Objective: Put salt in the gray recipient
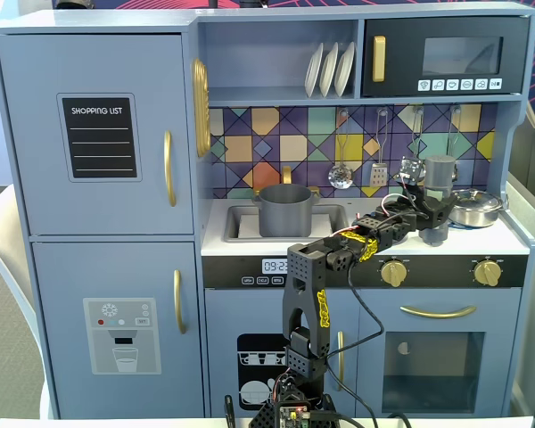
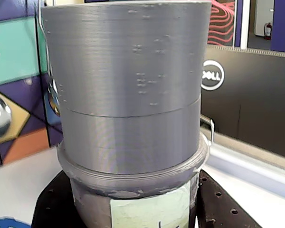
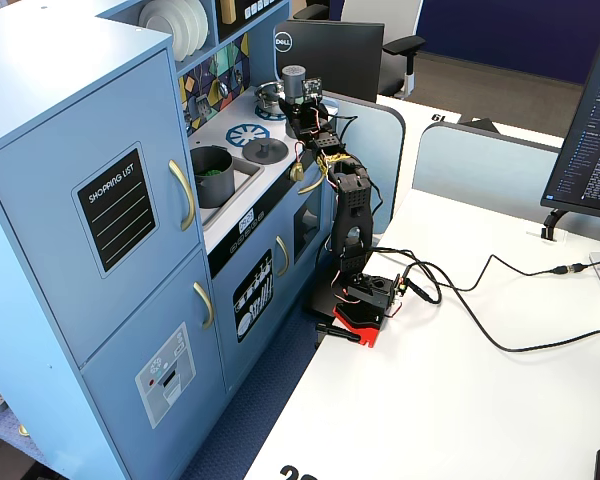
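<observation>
Salt (image 2: 128, 95): tall gray shaker filling the wrist view, pale green label at its base; stood upright at the right end of the toy kitchen counter (image 1: 250, 245), presumably kept vertical so nothing spilled.
Fingers (image 1: 434, 217): seemingly closed around the salt's lower body; actual contact could not be confirmed.
Arm (image 1: 308, 303): reached up from the bench (image 3: 460, 400) to counter height.
Silver pan (image 1: 475, 207): just right of the salt.
Gray recipient (image 1: 286, 210): sat in the sink, well apart, open top ready for a pour.
</observation>
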